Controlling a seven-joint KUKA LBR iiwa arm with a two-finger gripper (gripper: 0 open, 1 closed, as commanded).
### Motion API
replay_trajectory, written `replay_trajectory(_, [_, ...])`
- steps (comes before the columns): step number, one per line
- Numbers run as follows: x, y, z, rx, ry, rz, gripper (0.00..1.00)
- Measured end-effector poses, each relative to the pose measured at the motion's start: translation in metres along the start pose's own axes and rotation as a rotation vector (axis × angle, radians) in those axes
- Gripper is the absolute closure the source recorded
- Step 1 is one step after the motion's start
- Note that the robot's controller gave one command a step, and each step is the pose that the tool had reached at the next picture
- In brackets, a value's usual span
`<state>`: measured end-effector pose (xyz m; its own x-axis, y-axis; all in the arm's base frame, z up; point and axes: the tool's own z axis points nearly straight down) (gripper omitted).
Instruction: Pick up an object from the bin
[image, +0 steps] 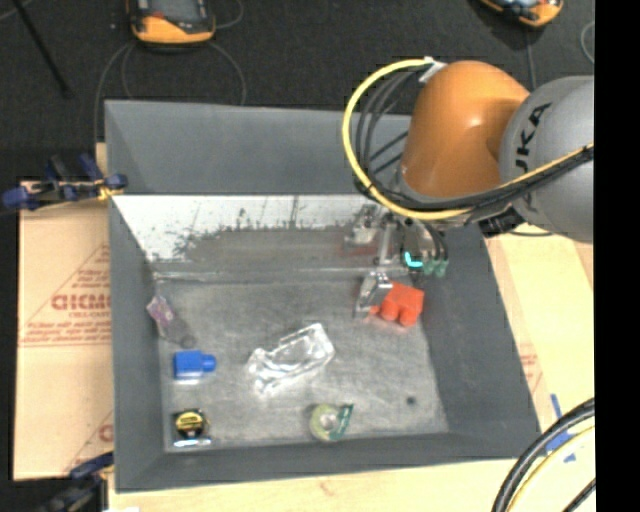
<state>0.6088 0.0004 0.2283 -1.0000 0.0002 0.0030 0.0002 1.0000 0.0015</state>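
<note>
Six loose things lie on the scuffed grey bin floor (385, 375). Nearest me, a yellow-black tape measure (190, 425) and a greenish tape roll (328, 422) sit below the clear plastic wrapper (290, 358). A blue cap (192, 365) lies left of it, and a purple piece (160, 315) up-left. Right of the wrapper the floor is bare. Up-right of it, an orange-red block (402, 305) sits against the gripper (380, 298). I cannot tell the gripper's opening or the block's long axis.
</note>
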Motion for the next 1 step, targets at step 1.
replay_trajectory(1, [0.0324, 0.019, 0.1154, 0.003, 0.001, -0.271, 0.0])
